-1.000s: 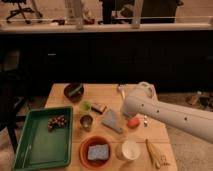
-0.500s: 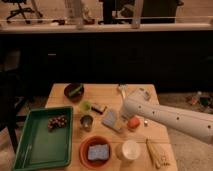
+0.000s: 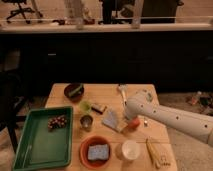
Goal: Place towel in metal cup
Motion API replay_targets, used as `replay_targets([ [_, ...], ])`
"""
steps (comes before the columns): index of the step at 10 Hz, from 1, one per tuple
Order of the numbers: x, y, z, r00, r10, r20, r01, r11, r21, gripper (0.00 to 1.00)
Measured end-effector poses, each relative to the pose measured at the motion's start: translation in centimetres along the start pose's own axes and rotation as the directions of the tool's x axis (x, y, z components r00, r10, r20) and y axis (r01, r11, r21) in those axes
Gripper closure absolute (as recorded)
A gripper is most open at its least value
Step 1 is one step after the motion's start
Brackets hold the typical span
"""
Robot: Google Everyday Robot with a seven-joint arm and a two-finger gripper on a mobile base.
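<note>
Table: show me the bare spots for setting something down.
Free: the back strip between the dark bowl and the utensil. Crowded: the middle, where the pincer hangs beside the towel and metal cup, and the front row, red bowl to white cup.

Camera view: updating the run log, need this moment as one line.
hand open, beside towel | towel flat on table, unheld | metal cup upright, no towel inside

Wooden table (image 3: 107, 94), carrying: green tray (image 3: 30, 150) with a dark clump (image 3: 56, 122) inside; dark bowl (image 3: 74, 91); lime-green cup (image 3: 86, 106); white cup (image 3: 130, 150). Red bowl (image 3: 83, 148) holding a blue sponge (image 3: 98, 152). Small orange object (image 3: 134, 123) and a yellowish item (image 3: 155, 152) near the right edge.
</note>
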Motion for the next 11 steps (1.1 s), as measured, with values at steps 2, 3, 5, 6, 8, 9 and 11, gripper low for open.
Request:
replay_targets([
  [2, -1.0, 0.9, 0.6, 1.000, -0.016, -0.017, 0.016, 1.000, -0.016, 0.20],
  [3, -1.6, 1.4, 0.9, 0.999, -0.027, -0.023, 0.027, 0.999, -0.022, 0.20],
  [5, -2.4, 2.3, 1.7, 0.998, -0.048, -0.038, 0.047, 0.998, -0.037, 0.20],
  [6, -2.4, 2.5, 1.9, 0.998, -0.050, -0.043, 0.048, 0.998, -0.041, 0.20],
  [8, -2.2, 2.8, 2.7, 0.996, -0.067, -0.058, 0.063, 0.996, -0.064, 0.20],
  [9, -2.1, 3.1, 3.3, 0.993, -0.093, -0.071, 0.086, 0.992, -0.087, 0.20],
  [11, -2.6, 4.0, 3.8, 0.983, -0.165, -0.084, 0.155, 0.981, -0.117, 0.29],
])
